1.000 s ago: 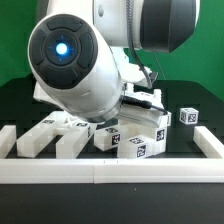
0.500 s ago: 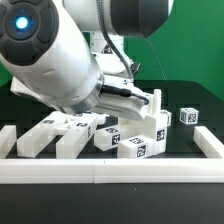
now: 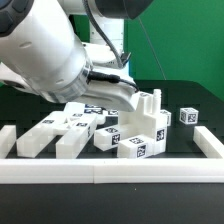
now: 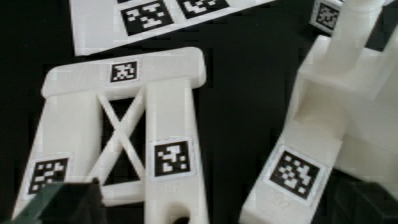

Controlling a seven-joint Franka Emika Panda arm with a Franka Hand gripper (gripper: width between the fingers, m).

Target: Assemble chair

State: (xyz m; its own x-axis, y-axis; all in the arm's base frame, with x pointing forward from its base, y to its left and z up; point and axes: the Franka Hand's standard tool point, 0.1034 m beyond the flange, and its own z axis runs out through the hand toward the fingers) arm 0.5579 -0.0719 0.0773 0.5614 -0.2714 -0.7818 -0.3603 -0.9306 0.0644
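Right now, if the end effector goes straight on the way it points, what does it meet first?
Probably the white frame with crossed bars lying on the table under the end effector, though the depth is unclear.

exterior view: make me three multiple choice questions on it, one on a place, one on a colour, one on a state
1. Where is the small cube?
A. on the exterior view's right, apart from the other pieces
B. on top of the arm
C. outside the front rail

2. What colour is the table?
A. green
B. white
C. black

3. How do the chair parts stand?
A. as a finished chair
B. clustered low on the table, no chair formed
C. all lifted in the air

Answers:
1 A, the cube sits alone with bare table around it.
2 C, the surface under the pieces is black.
3 B, the white pieces lie grouped on the table.
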